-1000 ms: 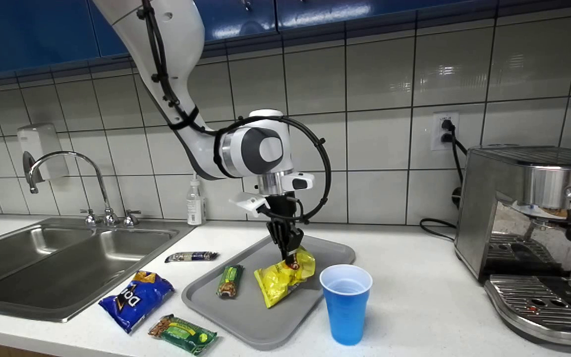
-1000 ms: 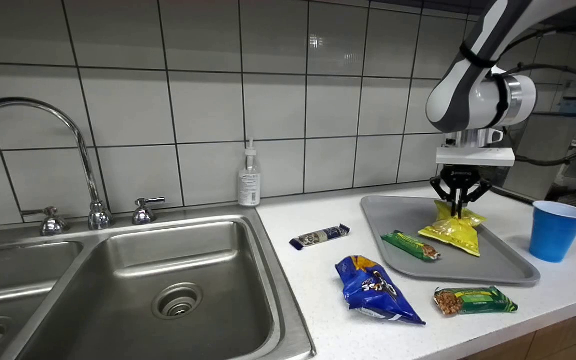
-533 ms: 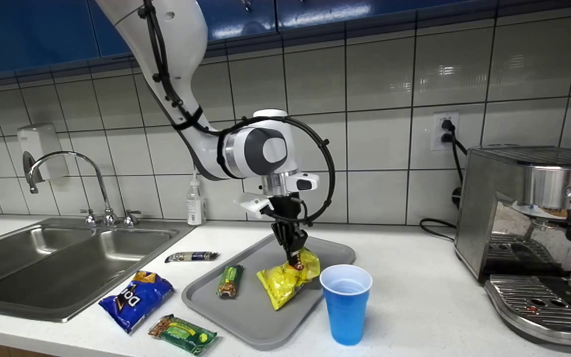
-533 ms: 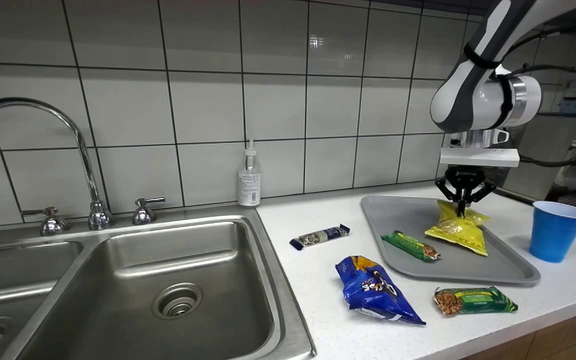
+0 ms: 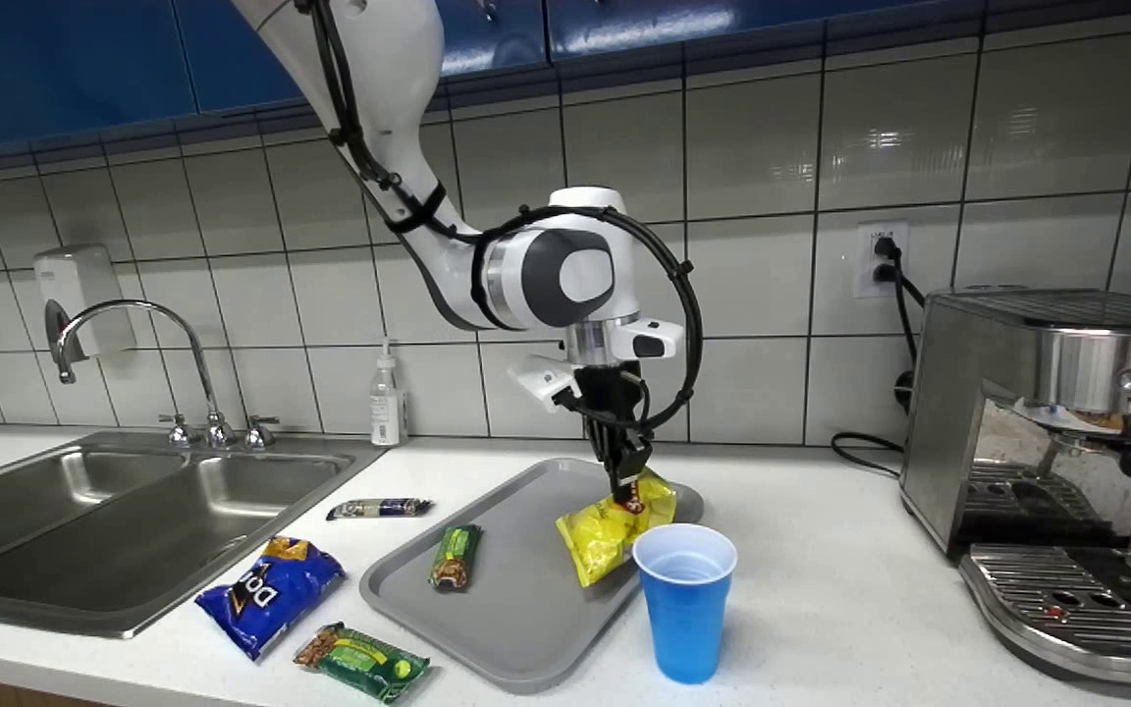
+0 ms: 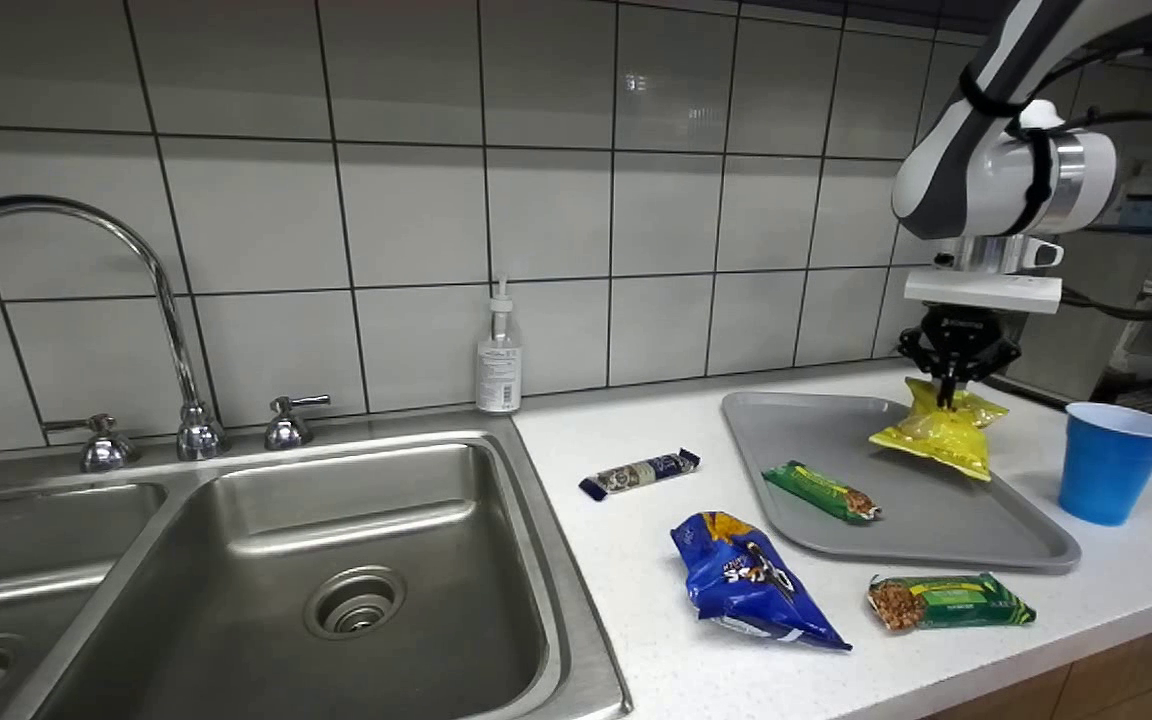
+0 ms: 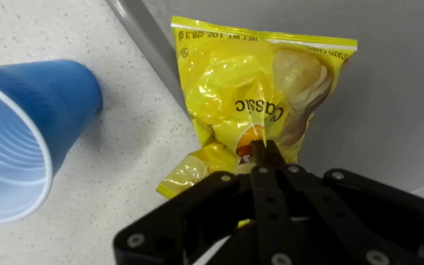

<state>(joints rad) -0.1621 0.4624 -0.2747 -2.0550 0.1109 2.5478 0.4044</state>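
Observation:
My gripper [image 5: 624,494] is shut on a yellow potato chip bag [image 5: 605,538], pinching a fold of its front. In the wrist view the fingertips press into the yellow bag [image 7: 230,81] beside its red and orange logo, and part of the bag lies hidden behind the fingers. The bag hangs tilted, seemingly just above the right part of the grey tray [image 5: 516,619]. A green-wrapped bar [image 5: 455,557] lies on the tray's left half. Close to the bag, off the tray, stands a blue cup [image 5: 688,619], upright; the wrist view also has this cup [image 7: 61,95] at left.
On the white counter left of the tray are a blue chip bag [image 5: 271,594], another green bar [image 5: 364,663] and a dark slim bar [image 5: 379,508]. A steel sink [image 6: 526,500] lies further left, with a soap bottle [image 6: 499,360] behind. An espresso machine [image 5: 978,432] stands at right.
The jaws have closed on the yellow bag. Gripper and bag have since moved right and slightly up, toward the tray's back right edge. The cup, bars and blue bag have stayed put.

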